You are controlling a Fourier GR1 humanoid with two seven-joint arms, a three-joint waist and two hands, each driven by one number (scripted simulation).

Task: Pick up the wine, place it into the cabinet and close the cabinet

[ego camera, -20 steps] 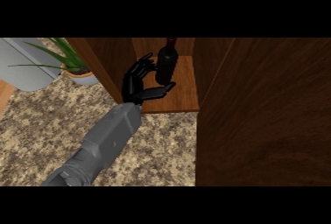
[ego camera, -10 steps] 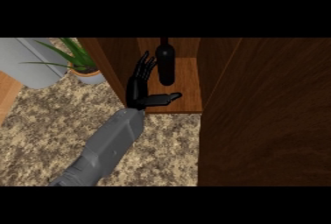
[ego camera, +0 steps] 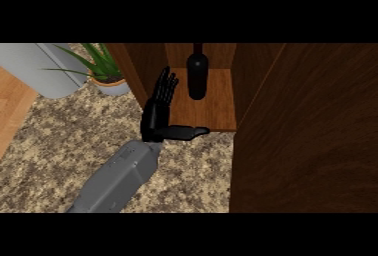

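Where the counter [ego camera: 52, 165] runs across the lower left, its top is a mottled tan and brown speckled stone, and a strip of pale wood [ego camera: 13, 112] shows at the far left edge beside it. Item: a large grey rounded object [ego camera: 46, 67] at the upper left, standing on the stone; what it is cannot be told. Item: a potted plant [ego camera: 103, 70], long green leaves in a pale grey pot with an orange-tan rim, just right of the grey object and close against the cabinet's left wall. Item: one grey forearm [ego camera: 118, 177], rising from the lower edge toward the cabinet opening; which arm it is cannot be told for certain, though it enters at the left of the view. Item: black hand [ego camera: 159, 117] at the end of that forearm, fingers [ego camera: 166, 87] straight and spread, pointing up along the inner left side of the cabinet, thumb [ego camera: 184, 132] stretched out to the right across the front lip of the shelf; it holds nothing. Item: cabinet [ego camera: 148, 60], dark brown wood, open at the front, with a lighter wooden shelf [ego camera: 218, 107] inside. Item: wine [ego camera: 197, 75], a dark bottle lying or standing on that shelf, inside the cabinet, just right of the fingers and apart from them. Item: cabinet door [ego camera: 310, 130], a broad dark wooden panel filling the right side of the view, standing open and hiding whatever lies behind it. The other hand shows nowhere.
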